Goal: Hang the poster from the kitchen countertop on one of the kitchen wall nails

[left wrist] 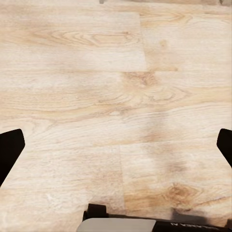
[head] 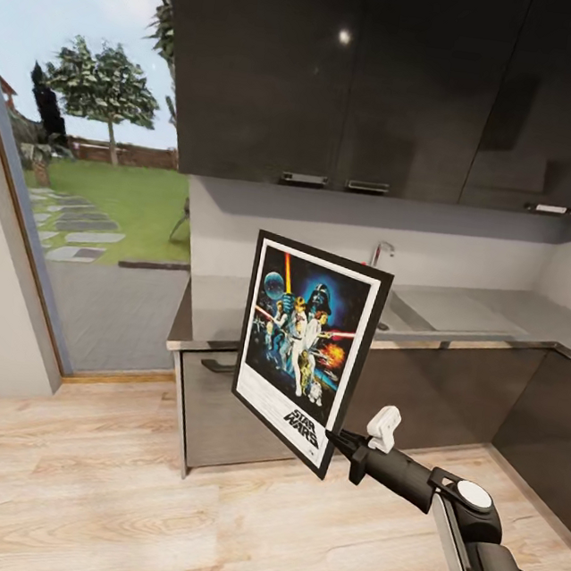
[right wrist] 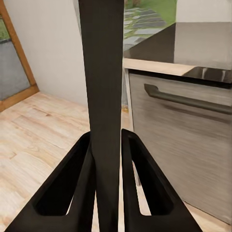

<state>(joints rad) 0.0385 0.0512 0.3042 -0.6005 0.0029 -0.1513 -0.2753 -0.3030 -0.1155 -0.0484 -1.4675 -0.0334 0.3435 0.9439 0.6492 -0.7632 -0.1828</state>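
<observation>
Black-framed poster (head: 308, 350) is off the counter (head: 461, 322) and in the air in front of it, pinched at its lower right corner by the right gripper (head: 336, 438); right wrist view shows both jaws pressed flat on either side of the thin dark edge of the frame (right wrist: 102, 96), so clenched on the poster. Poster runs up and toward 11 o'clock from the jaws in head view, long axis near upright but tipped a little, artwork facing the camera, "STAR WARS" title at the low end next to the grip. Right arm comes in from 5 o'clock. Left gripper (left wrist: 116, 150) points down at the wood floor (left wrist: 96, 72); dark fingertips (left wrist: 9, 150) sit far apart at the frame edges with nothing between, so released and idle. Dark upper cabinets (head: 349, 78) at 12 o'clock, sink tap (head: 380, 251) just behind the poster's top edge. No wall nail can be made out in these views. Judgement: pickup done, hanging still ahead; the right arm does the work, and a corner grip leaves the long frame free to swing.
</observation>
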